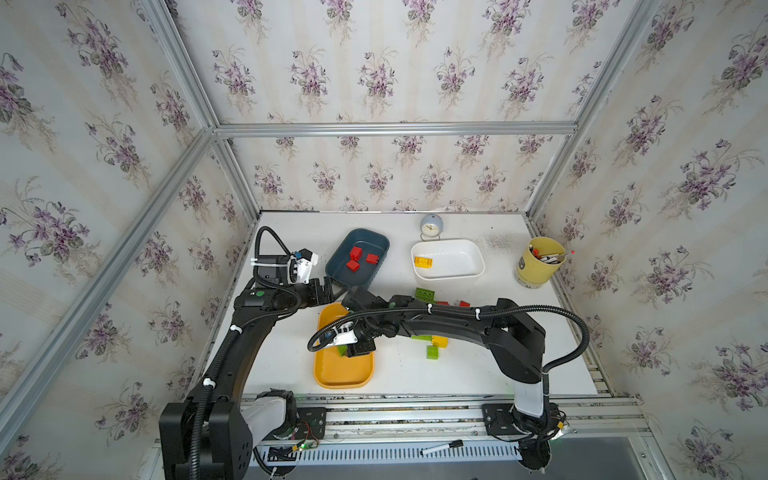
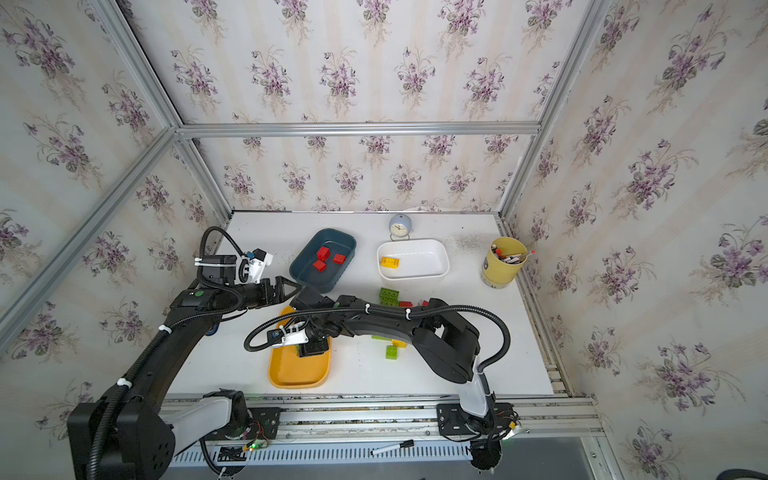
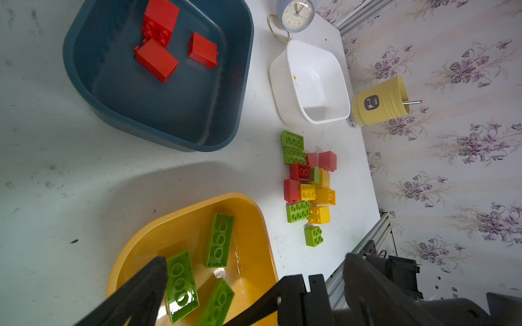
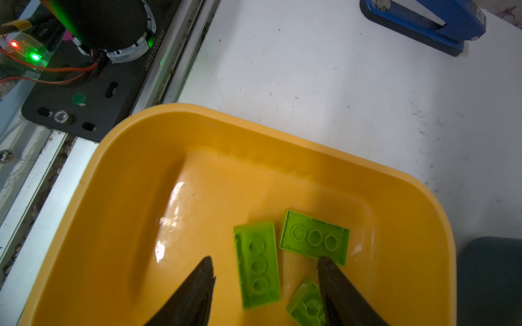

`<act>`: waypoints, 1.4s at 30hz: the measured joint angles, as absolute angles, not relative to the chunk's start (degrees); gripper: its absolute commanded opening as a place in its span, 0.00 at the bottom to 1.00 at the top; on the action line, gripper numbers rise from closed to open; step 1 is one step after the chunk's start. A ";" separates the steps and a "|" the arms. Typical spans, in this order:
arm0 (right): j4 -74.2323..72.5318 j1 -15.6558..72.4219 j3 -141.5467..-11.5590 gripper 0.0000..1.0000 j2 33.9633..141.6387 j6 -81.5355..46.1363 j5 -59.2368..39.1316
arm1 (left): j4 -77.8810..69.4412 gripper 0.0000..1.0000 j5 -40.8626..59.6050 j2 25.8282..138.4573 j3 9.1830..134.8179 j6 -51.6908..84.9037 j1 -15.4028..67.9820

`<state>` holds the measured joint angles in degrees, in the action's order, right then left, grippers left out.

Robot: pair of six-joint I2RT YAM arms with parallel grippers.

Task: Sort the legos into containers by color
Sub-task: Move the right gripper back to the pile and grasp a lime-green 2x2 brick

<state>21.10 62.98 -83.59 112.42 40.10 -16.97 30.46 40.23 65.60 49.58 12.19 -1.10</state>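
Observation:
My right gripper (image 4: pixel 267 262) hangs open over the yellow-orange tray (image 1: pixel 340 374), and nothing sits between its fingers. Three lime green legos lie studs-down in that tray; one oblong brick (image 4: pixel 257 265) is right under the jaws, and a blurred one (image 4: pixel 306 306) is tilted beside a finger. My left gripper (image 1: pixel 332 291) is open and empty beside the near edge of the dark blue tray (image 1: pixel 361 241), which holds three red legos (image 1: pixel 355 253). The white tray (image 1: pixel 478 266) holds one yellow lego (image 1: pixel 423 262). A mixed pile of legos (image 3: pixel 308 186) lies on the table, partly hidden under my right arm in both top views.
A small clock (image 1: pixel 431 226) stands behind the trays. A yellow pen cup (image 1: pixel 538 262) sits at the far right. A blue stapler (image 4: pixel 423 22) lies on the table left of the yellow-orange tray. A marker (image 1: pixel 442 448) rests on the front rail.

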 measured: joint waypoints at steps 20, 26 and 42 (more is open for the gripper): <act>35.27 47.53 -61.91 0.71 86.52 28.36 -16.01 | 30.46 0.99 41.41 67.48 49.36 12.19 -1.43; 38.94 45.87 -58.92 0.69 88.27 29.45 -13.21 | 30.48 0.99 41.82 67.48 49.56 12.58 -1.43; 37.80 43.57 -60.77 0.65 97.91 31.99 -8.73 | 30.48 0.99 42.22 67.07 49.28 12.62 -1.43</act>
<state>37.80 43.57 -60.77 97.91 31.99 -8.73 30.48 42.22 67.07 49.28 12.62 -1.43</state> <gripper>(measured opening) 0.659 0.993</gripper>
